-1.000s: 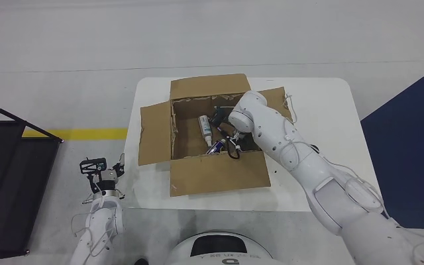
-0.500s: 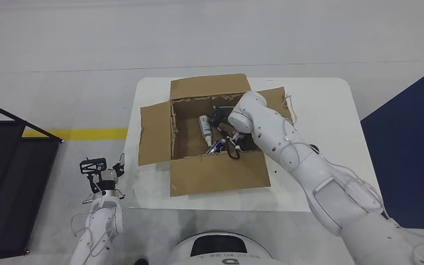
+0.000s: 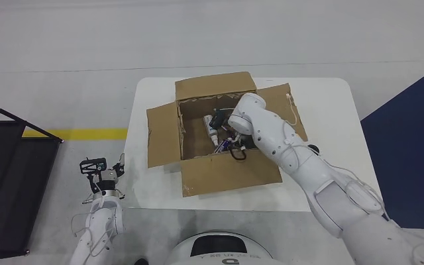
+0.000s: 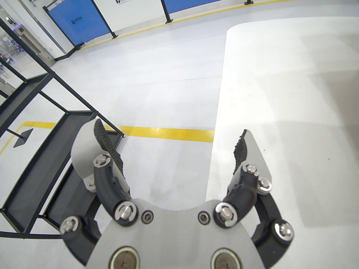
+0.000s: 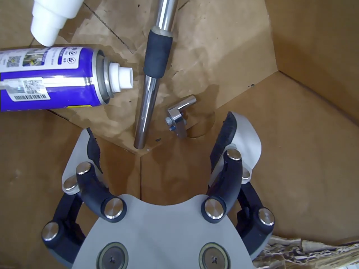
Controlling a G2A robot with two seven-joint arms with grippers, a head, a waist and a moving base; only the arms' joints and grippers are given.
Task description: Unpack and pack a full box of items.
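Right wrist view | right gripper (image 5: 160,125) inside box (image 5: 308,57), jaws spread, empty | likely target: small bracket (image 5: 179,113); straddle it squarely, clear of rod (image 5: 152,65) | left gripper (image 4: 171,130) jaws spread too.

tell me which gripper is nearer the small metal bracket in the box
Right. The right gripper is inside the box, open just over the small metal bracket; the left gripper is out past the table.

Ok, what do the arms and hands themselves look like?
The right arm and left arm are glossy white rounded shells; thin pale cables loop along the right one. The right hand and left hand match: silver base plate, black links with silver bolts, pale grey fingers lined with black ribbed pads.
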